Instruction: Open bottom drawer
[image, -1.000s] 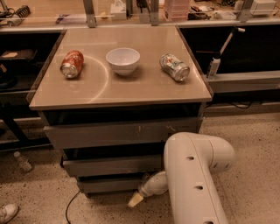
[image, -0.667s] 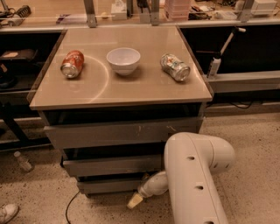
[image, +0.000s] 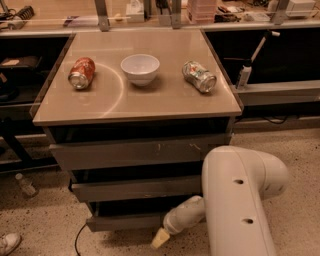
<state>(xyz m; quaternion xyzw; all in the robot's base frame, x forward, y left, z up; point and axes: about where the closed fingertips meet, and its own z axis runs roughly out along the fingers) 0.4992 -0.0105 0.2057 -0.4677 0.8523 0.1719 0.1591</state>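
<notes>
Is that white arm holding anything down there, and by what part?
Cannot tell. The gripper hangs just before the bottom drawer, near its lower edge; no grip on it shows.

tool (image: 160, 239) low before bottom drawer (image: 125, 222) — its right end hidden behind arm (image: 240, 200), shoe (image: 7, 243) cut off

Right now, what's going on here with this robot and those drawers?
A robot's white arm reaches down in front of a grey three-drawer cabinet. Its hand is low, near the floor, by the right end of the bottom drawer; I cannot tell if it touches the front. Some of that drawer's inside shows, so it looks partly pulled out. On top sit a white bowl and, lying on their sides, an orange can and a silver can.
</notes>
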